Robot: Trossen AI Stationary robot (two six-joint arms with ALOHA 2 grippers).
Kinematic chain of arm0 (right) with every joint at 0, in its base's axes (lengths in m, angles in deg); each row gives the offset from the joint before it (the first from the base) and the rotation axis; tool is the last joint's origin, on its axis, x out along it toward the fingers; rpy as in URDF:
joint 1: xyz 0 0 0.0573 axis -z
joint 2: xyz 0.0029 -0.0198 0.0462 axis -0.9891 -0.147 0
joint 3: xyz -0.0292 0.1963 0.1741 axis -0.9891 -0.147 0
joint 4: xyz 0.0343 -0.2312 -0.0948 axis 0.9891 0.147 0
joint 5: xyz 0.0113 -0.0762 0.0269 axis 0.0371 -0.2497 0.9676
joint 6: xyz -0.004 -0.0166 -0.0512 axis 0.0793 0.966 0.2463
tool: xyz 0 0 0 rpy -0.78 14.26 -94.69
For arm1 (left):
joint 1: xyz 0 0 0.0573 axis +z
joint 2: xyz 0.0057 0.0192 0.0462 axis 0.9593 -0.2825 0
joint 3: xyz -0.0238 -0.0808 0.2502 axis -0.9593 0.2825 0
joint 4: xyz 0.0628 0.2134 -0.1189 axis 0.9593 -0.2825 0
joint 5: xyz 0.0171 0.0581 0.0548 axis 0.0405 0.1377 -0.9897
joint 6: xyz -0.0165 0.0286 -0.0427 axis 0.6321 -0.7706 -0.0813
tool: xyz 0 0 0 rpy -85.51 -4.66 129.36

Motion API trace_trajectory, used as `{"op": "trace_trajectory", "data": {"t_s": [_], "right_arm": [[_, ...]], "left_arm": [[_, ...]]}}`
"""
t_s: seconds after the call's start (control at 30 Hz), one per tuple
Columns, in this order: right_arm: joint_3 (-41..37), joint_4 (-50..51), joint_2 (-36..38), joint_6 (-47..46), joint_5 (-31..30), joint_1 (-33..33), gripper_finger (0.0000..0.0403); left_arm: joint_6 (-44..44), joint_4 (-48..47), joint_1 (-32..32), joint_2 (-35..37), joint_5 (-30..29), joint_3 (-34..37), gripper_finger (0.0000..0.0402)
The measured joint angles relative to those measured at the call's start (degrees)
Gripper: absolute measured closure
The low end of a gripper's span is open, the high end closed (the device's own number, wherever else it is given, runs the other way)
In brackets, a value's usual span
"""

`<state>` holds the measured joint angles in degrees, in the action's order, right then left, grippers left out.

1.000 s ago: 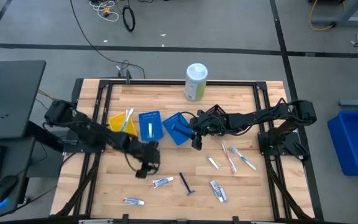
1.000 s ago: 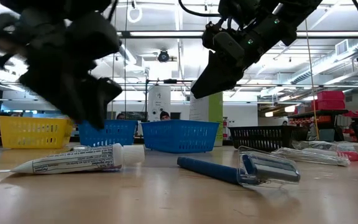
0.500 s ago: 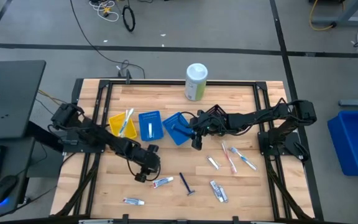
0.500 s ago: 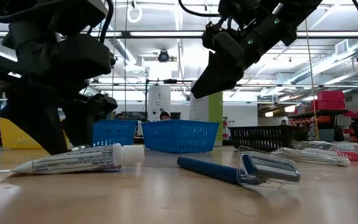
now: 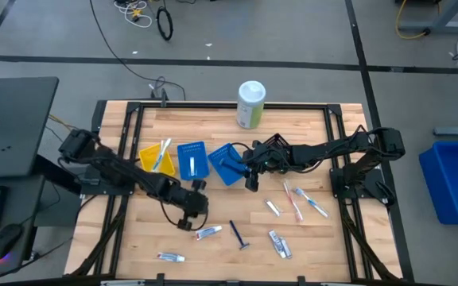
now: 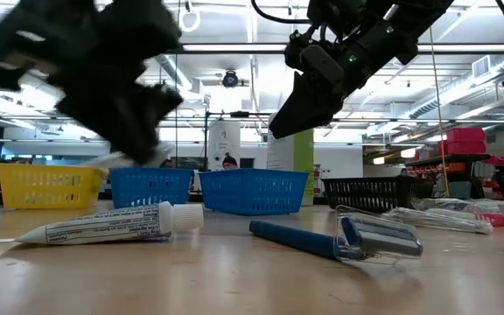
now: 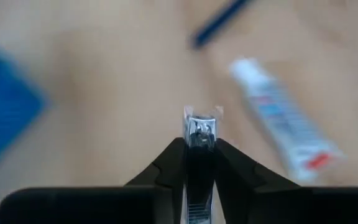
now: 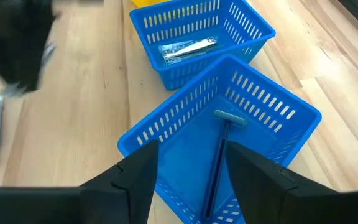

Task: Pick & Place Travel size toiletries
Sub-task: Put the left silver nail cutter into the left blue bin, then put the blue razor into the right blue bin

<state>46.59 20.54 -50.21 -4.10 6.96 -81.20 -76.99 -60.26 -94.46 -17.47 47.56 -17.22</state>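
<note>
My left gripper [image 5: 192,203] hangs blurred above the table's near middle, shut on a small silver nail clipper [image 7: 199,129]; below it lie a white toothpaste tube [image 5: 207,232] and a blue razor [image 5: 238,235]. My right gripper [image 8: 188,180] hovers open over a blue tray [image 8: 272,118] with a razor [image 8: 219,158] lying flat inside. The middle blue tray [image 8: 166,22] holds a silver clipper [image 8: 185,48]. More tubes [image 5: 170,257], a packet [image 5: 280,244] and toothbrushes [image 5: 296,199] lie flat on the wood. My left gripper pinches the nail clipper between its two fingers, and the clipper's silver end [image 7: 200,118] sticks out past the fingertips, lying along them. The clipper is lifted clear of the table.
A yellow tray [image 5: 157,156] with toothbrushes stands left of the two blue trays. A tall white-green canister [image 5: 250,104] stands at the far edge. Bare wood lies at the table's near left and far right. Black frame rails [image 5: 126,135] run along the table's sides.
My left gripper dropped to the table just left of the toothpaste tube, then rose again and shifted slightly toward the far right; it is blurred with motion. The right arm kept still.
</note>
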Motion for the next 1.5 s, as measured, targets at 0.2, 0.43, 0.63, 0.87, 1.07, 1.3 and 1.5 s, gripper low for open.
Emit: {"op": "trace_trajectory", "data": {"t_s": [0.2,0.43,0.63,0.87,1.07,1.3,1.5], "right_arm": [[0.0,0.0,0.0,0.0,0.0,0.0,0.0196],[0.0,0.2,0.0,0.0,0.0,0.0,0.0197],[0.0,0.3,0.0,0.0,0.0,0.0,0.0211],[0.0,0.0,0.0,0.0,0.0,0.0,0.0222],[0.0,0.0,0.0,0.0,0.0,0.0,0.0210],[0.0,0.0,0.0,0.0,0.0,0.0,0.0193],[0.0,0.0,0.0,0.0,0.0,0.0,0.0181]], "left_arm": [[7.2,-18.8,4.0,3.3,-19.3,-9.7,0.0335],[33.0,-22.1,12.9,5.0,-29.2,-10.0,0.0319],[45.0,-23.4,18.3,4.3,-26.4,-6.2,0.0321],[50.5,-21.5,20.8,4.3,-25.7,-1.2,0.0308],[49.9,-19.4,21.0,4.3,-25.6,0.8,0.0255],[44.9,-14.6,21.0,4.4,-25.7,0.9,0.0234],[35.9,-6.1,20.9,4.4,-24.9,0.9,0.0242]]}}
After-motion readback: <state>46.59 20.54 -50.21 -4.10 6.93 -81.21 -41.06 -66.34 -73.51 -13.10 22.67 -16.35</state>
